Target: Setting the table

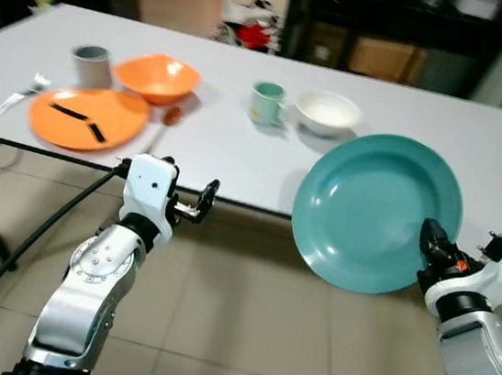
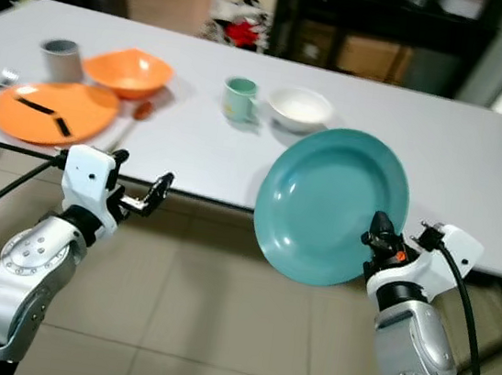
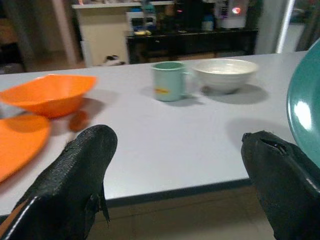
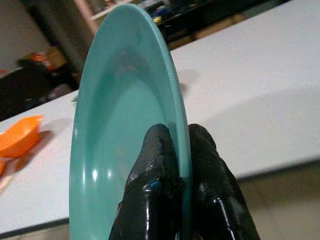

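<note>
Teal plate [image 1: 373, 208]: pinched by its rim in right gripper [image 4: 172, 150], tilted near upright over the table [image 1: 228, 148] edge, probably for laying flat. Left gripper [image 3: 175, 165]: wide, empty.

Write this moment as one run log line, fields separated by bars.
right gripper: jaws shut on teal plate rim, held tilted before table edge | left gripper: open, empty

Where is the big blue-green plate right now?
The teal plate is on the robot's right, held upright by its rim in the right gripper, in front of the white table's near edge, nearer the robot than the white bowl.
</note>
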You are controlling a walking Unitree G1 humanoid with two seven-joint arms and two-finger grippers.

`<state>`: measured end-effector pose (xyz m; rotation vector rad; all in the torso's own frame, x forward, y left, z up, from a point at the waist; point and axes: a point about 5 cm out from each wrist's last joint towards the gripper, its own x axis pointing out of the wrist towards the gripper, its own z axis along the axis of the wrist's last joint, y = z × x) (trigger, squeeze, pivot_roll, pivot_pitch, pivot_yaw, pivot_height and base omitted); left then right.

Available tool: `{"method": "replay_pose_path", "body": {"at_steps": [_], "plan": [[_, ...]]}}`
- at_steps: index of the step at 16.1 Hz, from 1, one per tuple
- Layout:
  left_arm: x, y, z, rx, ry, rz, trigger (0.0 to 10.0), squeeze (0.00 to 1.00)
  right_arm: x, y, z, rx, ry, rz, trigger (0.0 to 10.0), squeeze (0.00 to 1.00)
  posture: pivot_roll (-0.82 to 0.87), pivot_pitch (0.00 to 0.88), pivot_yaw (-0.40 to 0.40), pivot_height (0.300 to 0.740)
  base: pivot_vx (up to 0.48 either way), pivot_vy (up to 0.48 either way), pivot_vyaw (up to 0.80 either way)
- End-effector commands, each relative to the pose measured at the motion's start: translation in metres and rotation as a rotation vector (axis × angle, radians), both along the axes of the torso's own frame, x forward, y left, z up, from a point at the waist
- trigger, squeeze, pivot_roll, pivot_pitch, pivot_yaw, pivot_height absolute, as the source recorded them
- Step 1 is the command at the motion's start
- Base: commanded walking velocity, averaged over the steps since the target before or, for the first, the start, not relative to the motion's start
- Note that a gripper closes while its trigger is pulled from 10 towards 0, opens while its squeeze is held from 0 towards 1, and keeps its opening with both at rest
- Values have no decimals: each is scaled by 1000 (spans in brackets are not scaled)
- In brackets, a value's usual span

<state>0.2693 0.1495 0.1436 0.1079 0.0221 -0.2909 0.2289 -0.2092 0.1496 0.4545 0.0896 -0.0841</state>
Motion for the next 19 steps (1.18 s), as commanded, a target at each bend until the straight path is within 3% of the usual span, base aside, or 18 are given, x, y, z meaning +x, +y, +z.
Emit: {"method": "replay_pose_path", "body": {"at_steps": [1,7,9,11,14,16,19], "plan": [[0,5,3,8,-10,13,10000,0,3,8,4,32,-14,39,10000,0,0,0,-62,740,345,0,0],[-2,6,3,13,-6,1,10000,0,2,15,3,58,1,80,10000,0,1,0,-53,740,347,0,0],[-2,6,3,9,-7,-13,10000,0,1,19,-2,91,40,101,10000,0,6,0,-53,740,163,0,0],[-6,4,0,58,20,-77,10000,0,0,23,-10,145,98,121,10000,0,16,0,-59,740,0,0,0],[-14,2,2,56,37,-195,10000,0,1,23,-18,281,145,97,10000,0,21,0,-62,740,0,0,0],[-19,3,2,83,68,-277,10000,0,6,20,-24,464,178,36,10000,0,23,0,-63,740,0,0,0],[-20,2,2,87,77,-307,10000,0,19,19,-29,580,201,1,10000,0,18,0,-55,740,0,0,0]]}}
